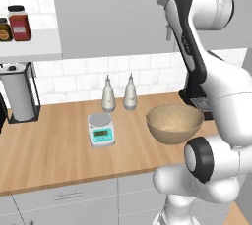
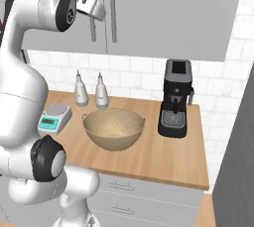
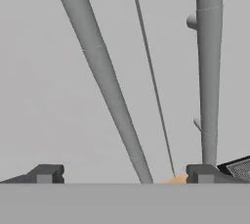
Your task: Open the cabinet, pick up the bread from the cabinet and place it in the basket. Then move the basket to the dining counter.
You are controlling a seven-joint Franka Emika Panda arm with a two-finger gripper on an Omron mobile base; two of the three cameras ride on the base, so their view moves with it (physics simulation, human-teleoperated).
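Opening step in hand: cabinet (image 2: pixel 149 13) shut, both doors flush, the seam between them running up the hand view. Pincer (image 3: pixel 125 176) released, jaws spread wide and empty, raised in front of the doors, with one bar handle (image 3: pixel 105 78) slanting between the fingertips (image 3: pixel 46 173) and the other handle (image 3: pixel 209 66) over the far tip. In the right base view, hand up by the left handle (image 2: pixel 92 18) of the pair, close to it but contact not discernible. Bread not to be seen, presumably behind the closed doors. Basket (image 1: pixel 174 122) on the wood tabletop (image 1: pixel 54 150), empty, just beside the coffee machine (image 2: pixel 175 99) and near the kitchen scale (image 1: pixel 101 129) and two small bottles (image 1: pixel 119 93).

Next, likely: square up the slanted handle between the tips, push in until it sits deep in the gap, clench, then pull outward along the door's arc. Risk of pinching off-centre, given the tilt.
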